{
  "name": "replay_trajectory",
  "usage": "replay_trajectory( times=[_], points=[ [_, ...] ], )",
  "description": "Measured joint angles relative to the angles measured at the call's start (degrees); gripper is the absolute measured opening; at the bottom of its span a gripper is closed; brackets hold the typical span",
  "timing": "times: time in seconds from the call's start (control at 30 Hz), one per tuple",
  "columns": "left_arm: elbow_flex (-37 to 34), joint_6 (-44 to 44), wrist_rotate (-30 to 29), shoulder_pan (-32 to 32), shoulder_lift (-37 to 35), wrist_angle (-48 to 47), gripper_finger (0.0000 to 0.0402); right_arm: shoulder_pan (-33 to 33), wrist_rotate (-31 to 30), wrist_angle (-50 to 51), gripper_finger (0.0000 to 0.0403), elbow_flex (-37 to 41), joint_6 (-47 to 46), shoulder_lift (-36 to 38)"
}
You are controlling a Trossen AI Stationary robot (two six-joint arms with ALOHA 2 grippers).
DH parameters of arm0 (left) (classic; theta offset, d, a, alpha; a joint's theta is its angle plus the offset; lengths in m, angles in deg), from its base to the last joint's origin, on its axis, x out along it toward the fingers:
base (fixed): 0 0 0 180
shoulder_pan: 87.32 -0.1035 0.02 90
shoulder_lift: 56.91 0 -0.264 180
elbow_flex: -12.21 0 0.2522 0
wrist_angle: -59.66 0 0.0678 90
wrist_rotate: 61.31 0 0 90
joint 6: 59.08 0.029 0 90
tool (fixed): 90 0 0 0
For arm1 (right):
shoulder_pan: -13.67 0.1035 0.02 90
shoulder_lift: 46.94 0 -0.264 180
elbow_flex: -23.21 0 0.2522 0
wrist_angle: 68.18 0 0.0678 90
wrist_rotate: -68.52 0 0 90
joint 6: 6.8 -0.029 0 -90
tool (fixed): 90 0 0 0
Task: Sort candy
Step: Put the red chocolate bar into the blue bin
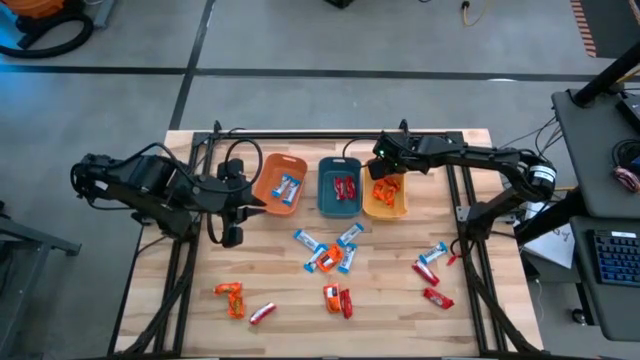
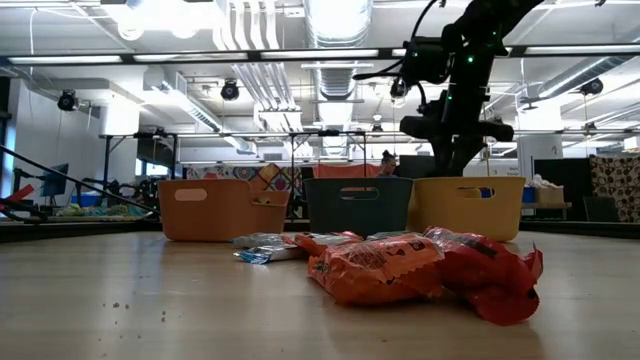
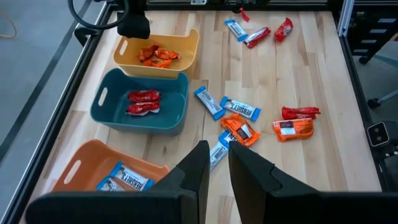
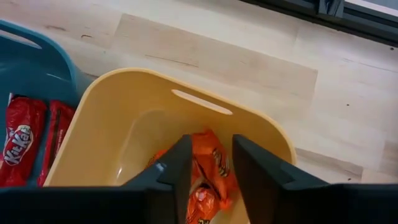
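Note:
Three bins stand in a row at the table's far side. The orange bin (image 1: 270, 172) holds blue-and-white candy, the teal bin (image 1: 327, 205) red candy, the yellow bin (image 4: 124, 87) orange candy (image 4: 208, 168). My right gripper (image 4: 211, 146) hangs open just above the yellow bin, and the orange candy lies in the bin below the gap between its fingers. My left gripper (image 3: 217, 146) hovers by the orange bin's left side, with a narrow gap between its fingers and nothing in it. Loose candy (image 1: 330, 252) lies scattered on the near half of the table.
Loose candies lie in groups on the wood: blue-and-white with orange at the middle (image 3: 239, 121), orange and red at the near left (image 1: 232, 298), red and blue at the right (image 1: 432, 262). A black frame rail (image 1: 330, 135) runs behind the bins.

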Motion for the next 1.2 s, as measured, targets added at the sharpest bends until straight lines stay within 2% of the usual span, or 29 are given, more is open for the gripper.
replay_trajectory(
  times=[0.13, 0.3, 0.47, 0.63, 0.73, 0.87, 0.97, 1.1, 1.2],
  points=[
    [-0.01, -0.01, 0.00, 0.00, 0.06, 0.02, 0.0045, 0.02, 0.77, 0.51, 0.0145, -0.11, -0.20, 0.79],
    [-0.01, -0.90, 0.03, 0.00, 0.31, 0.11, 0.0045, 1.58, 2.95, 4.67, 0.0174, -5.14, -0.59, 4.27],
    [-0.01, -2.65, 0.07, 0.02, 1.75, 0.22, 0.0045, 5.75, 12.81, 9.70, 0.0182, -13.63, -2.04, 7.75],
    [-0.18, -3.05, 1.13, 0.02, 4.61, 1.47, 0.0045, 13.62, 22.77, 17.84, 0.0177, -22.24, -6.66, 8.47],
    [-1.37, -3.06, 4.14, 0.02, 6.34, 3.79, 0.0045, 19.73, 25.74, 22.33, 0.0176, -25.63, -9.13, 8.35],
    [-5.23, -4.68, 8.99, 0.04, 8.09, 8.61, 0.0045, 28.16, 31.03, 25.59, 0.0178, -26.47, -13.13, 8.35],
    [-8.50, -10.67, 15.03, 0.44, 9.34, 9.86, 0.0042, 34.16, 34.78, 29.05, 0.0178, -26.15, -15.78, 8.36],
    [-13.56, -20.60, 23.87, 3.41, 11.57, 9.99, 0.0039, 40.83, 34.86, 31.78, 0.0178, -25.04, -18.71, 8.37],
    [-16.51, -25.63, 27.51, 7.52, 13.46, 10.86, 0.0039, 43.91, 34.67, 31.78, 0.0178, -24.22, -20.01, 8.37]
  ],
)
